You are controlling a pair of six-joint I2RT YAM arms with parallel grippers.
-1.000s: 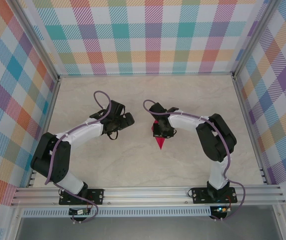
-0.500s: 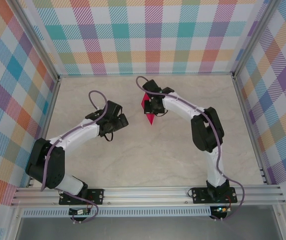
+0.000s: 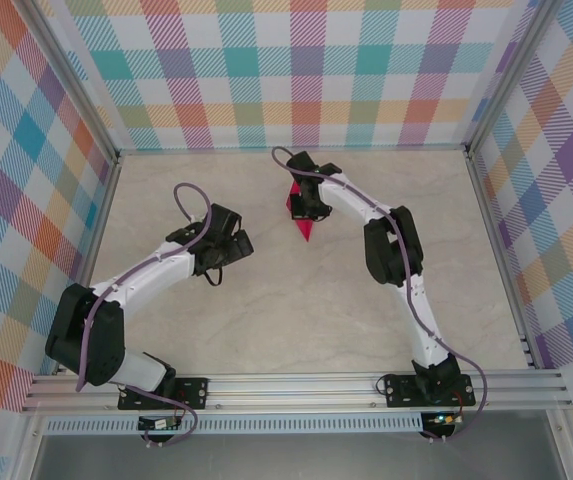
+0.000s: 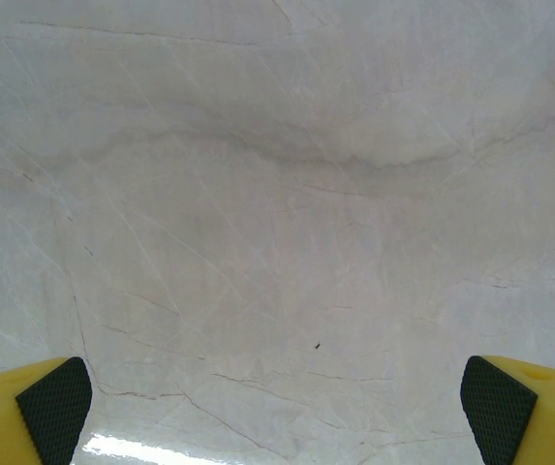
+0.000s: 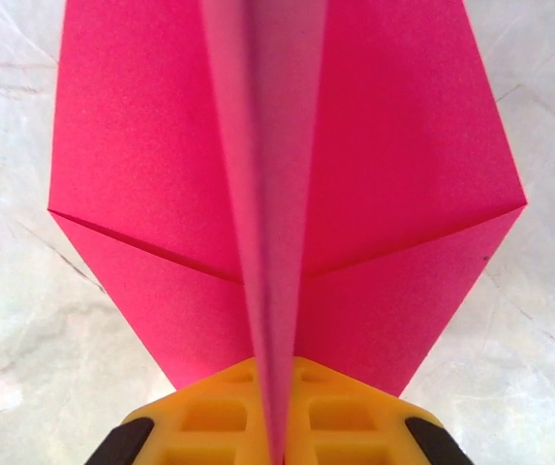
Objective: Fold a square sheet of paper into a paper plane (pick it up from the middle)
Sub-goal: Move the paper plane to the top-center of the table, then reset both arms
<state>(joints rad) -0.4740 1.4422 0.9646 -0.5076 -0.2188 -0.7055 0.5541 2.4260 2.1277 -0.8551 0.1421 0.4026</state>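
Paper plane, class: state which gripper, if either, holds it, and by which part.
The right gripper is shut on the paper plane, pinching its raised centre ridge. The left gripper is open, holding nothing.

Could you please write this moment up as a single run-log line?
right gripper: shut on paper plane at its centre ridge | left gripper: open, holding nothing, over table | fold: dart shape formed
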